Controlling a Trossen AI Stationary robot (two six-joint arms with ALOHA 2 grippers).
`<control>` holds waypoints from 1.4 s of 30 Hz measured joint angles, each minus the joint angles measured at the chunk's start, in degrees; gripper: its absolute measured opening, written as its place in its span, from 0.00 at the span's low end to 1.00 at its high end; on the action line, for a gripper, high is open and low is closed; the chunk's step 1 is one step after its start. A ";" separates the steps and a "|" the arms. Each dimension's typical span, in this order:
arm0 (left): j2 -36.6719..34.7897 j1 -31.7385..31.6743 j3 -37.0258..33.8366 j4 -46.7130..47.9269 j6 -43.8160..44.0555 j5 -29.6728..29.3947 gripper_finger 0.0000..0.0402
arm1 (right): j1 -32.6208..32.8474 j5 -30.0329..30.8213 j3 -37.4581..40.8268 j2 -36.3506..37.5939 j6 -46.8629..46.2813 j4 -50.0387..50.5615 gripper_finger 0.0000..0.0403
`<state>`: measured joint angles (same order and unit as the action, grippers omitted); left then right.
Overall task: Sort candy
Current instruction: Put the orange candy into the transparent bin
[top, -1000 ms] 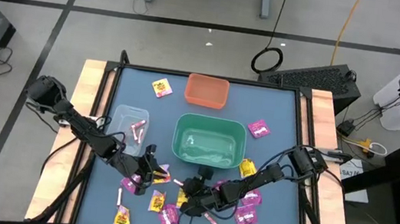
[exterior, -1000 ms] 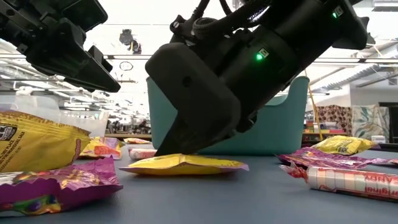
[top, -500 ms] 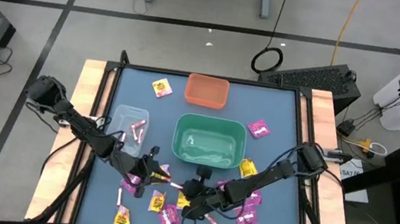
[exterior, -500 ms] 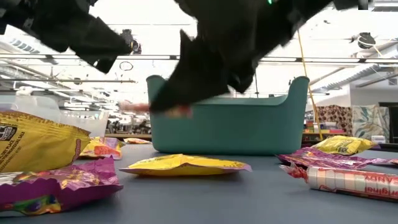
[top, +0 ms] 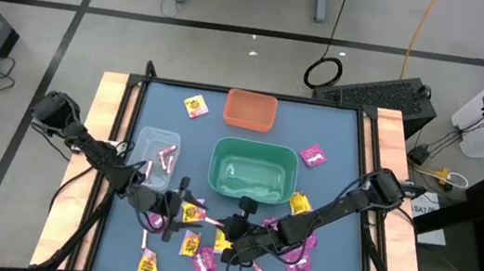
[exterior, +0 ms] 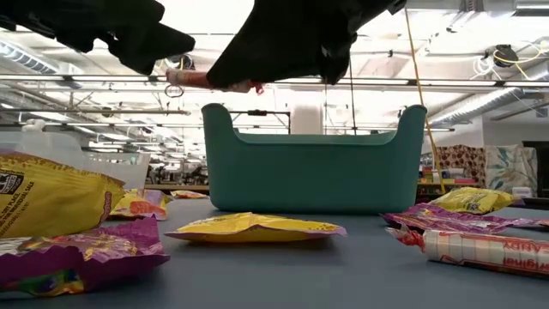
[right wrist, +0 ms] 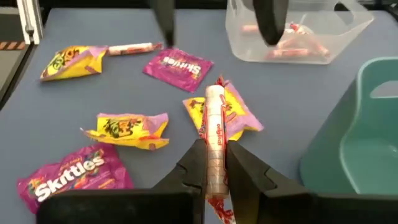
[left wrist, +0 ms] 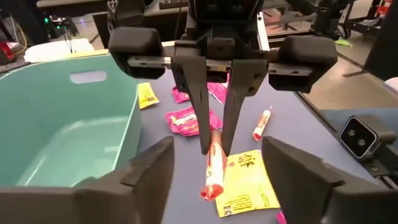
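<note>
My right gripper (right wrist: 216,152) is shut on a thin pink-white candy stick (right wrist: 214,118) and holds it in the air near the table's front, before the green bin (top: 251,170). My left gripper (left wrist: 219,148) faces it, open wide. Its fingers stand on either side of the stick's free end (left wrist: 210,183) and do not touch it. In the high view the left gripper (top: 171,212) and the right gripper (top: 231,234) are close together. Magenta and yellow packets (exterior: 253,227) lie flat on the table below. My right gripper pinches the candy stick between its two fingers (right wrist: 198,163), which lie along the stick. It holds the stick's rear part (right wrist: 216,167), and the longer part sticks out ahead of the fingertips toward my left gripper. The fingers come about level from the table's right. The stick is lifted clear of the table.
A clear bin (top: 156,150) with a few sticks stands at the left. An orange bin (top: 251,110) stands at the far side. Loose packets (top: 313,154) lie at the far left (top: 195,105), right of the green bin and along the front edge (top: 148,262).
My right gripper has risen from the table beside a yellow packet, taking the candy stick up clear of the table. My left gripper has opened wide opposite the stick's free end.
</note>
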<state>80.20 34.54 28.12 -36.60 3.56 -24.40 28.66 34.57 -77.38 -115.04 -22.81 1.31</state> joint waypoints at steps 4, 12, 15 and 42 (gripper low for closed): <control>0.00 0.00 0.01 0.83 0.90 0.02 0.69 | -0.04 0.04 0.00 -0.02 0.17 -0.31 0.09; 0.75 0.00 0.07 3.93 5.02 0.02 0.64 | -0.04 0.11 0.00 -0.02 1.70 -3.55 0.09; 2.28 0.04 0.07 3.13 5.09 0.02 0.61 | -0.04 0.08 0.00 -0.02 1.90 -3.28 0.09; 8.74 -0.02 3.19 -0.20 0.69 0.59 0.17 | 0.02 1.13 0.00 -0.04 2.12 -3.29 0.09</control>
<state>88.95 34.52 31.31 -36.80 4.25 -23.81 28.69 35.70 -77.38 -115.09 -20.69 -1.98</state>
